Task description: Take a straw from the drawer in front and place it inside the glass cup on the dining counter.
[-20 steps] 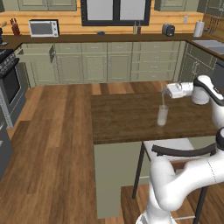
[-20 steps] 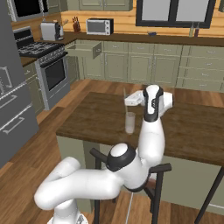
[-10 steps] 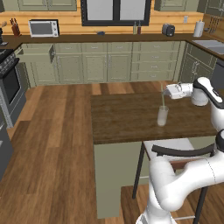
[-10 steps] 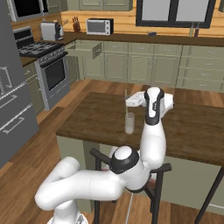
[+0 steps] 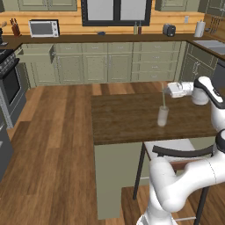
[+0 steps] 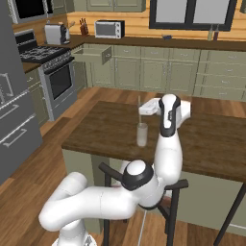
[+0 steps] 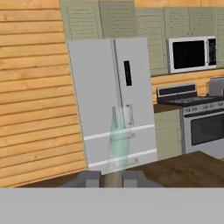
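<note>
The glass cup point(image 5: 163, 117) point(image 6: 142, 135) stands upright on the dark wood dining counter point(image 5: 123, 115) point(image 6: 96, 133), toward its middle. My gripper point(image 5: 168, 91) point(image 6: 143, 110) hovers just above the cup, shut on the straw point(image 5: 164, 97) point(image 6: 140, 109). The thin pale straw hangs upright, its lower end at the cup's mouth; I cannot tell how far it reaches inside. In the hand view the straw point(image 7: 117, 142) rises as a faint stick from between the closed fingertips of the gripper point(image 7: 110, 177). The drawer point(image 5: 37, 53) point(image 6: 91, 54) stands pulled open in the far cabinet row beside the stove.
A black-framed stool point(image 5: 176, 151) point(image 6: 144, 178) sits against the counter's near side by my base. The stove point(image 5: 9, 74) point(image 6: 57, 72) and the grey fridge point(image 6: 14, 105) point(image 7: 109, 100) line the left. Wooden floor lies between the counter and the far cabinets.
Hardly anything differs; the hand holds its place over the cup, with the straw still upright in its grip.
</note>
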You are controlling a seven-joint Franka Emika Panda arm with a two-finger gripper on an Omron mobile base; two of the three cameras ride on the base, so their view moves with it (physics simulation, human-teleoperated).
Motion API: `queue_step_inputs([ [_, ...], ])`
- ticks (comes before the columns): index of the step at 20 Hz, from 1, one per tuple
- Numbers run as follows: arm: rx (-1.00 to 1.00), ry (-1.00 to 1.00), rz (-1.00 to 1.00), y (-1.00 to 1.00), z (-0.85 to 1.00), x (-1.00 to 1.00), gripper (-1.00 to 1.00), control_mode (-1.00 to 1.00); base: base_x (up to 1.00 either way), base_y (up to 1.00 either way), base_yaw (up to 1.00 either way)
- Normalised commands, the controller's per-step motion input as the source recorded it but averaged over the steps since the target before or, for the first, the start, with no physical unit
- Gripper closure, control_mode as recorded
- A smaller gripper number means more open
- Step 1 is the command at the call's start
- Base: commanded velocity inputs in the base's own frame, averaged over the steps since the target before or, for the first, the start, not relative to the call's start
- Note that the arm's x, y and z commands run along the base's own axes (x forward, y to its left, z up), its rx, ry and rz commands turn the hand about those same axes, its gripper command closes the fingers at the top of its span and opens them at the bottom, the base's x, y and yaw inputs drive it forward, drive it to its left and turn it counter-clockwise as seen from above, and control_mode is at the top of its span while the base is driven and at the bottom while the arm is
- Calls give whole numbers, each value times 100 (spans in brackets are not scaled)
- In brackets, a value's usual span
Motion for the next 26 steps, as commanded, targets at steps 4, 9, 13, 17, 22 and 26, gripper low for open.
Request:
queue_step_inputs([
  [4, 0, 0, -4, 0, 7, 0, 100, -100, 0, 0, 0],
  [9, 0, 0, -5, 0, 0, 0, 100, -100, 0, 0, 0],
  [13, 0, 0, -3, 0, -2, 3, 100, -100, 0, 0, 0],
  [17, 0, 0, -2, 0, -9, 5, 100, -100, 0, 0, 0],
  [22, 0, 0, -1, 0, -21, 0, 100, -100, 0, 0, 0],
  [26, 0, -3, -1, 0, -22, 0, 100, -100, 0, 0, 0],
])
